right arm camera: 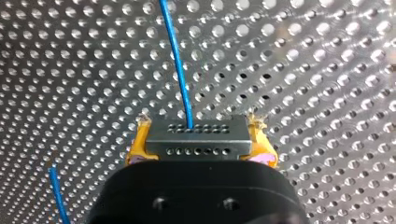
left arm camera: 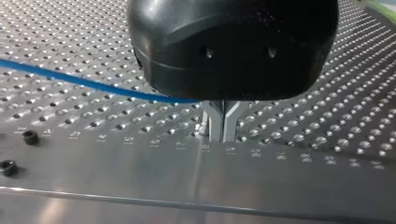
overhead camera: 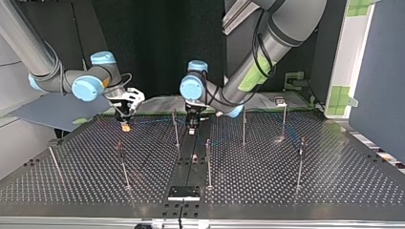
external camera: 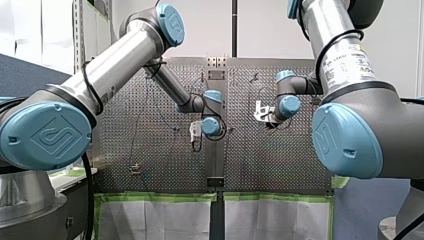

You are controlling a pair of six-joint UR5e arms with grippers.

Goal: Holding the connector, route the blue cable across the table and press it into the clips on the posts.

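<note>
My left arm point(external camera: 115, 65) and my right arm point(external camera: 320, 20) are silver-grey tubes with dark grey joints. Each joint is closed by a round light-blue cap point(external camera: 45, 135) embossed with a logo. Black cables point(external camera: 91, 87) loop beside the caps, and a white printed label point(external camera: 350, 62) sits above my right arm's cap. My left gripper point(left arm camera: 222, 137) has a rounded black housing and slim metal fingers point(left arm camera: 215, 121). My right gripper point(right arm camera: 199, 135) has yellow pads point(right arm camera: 136, 144).

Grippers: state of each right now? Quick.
My left gripper: closed, apparently on the blue cable that runs in at its fingers.
My right gripper: closed on the connector, yellow pads at its two ends.
</note>
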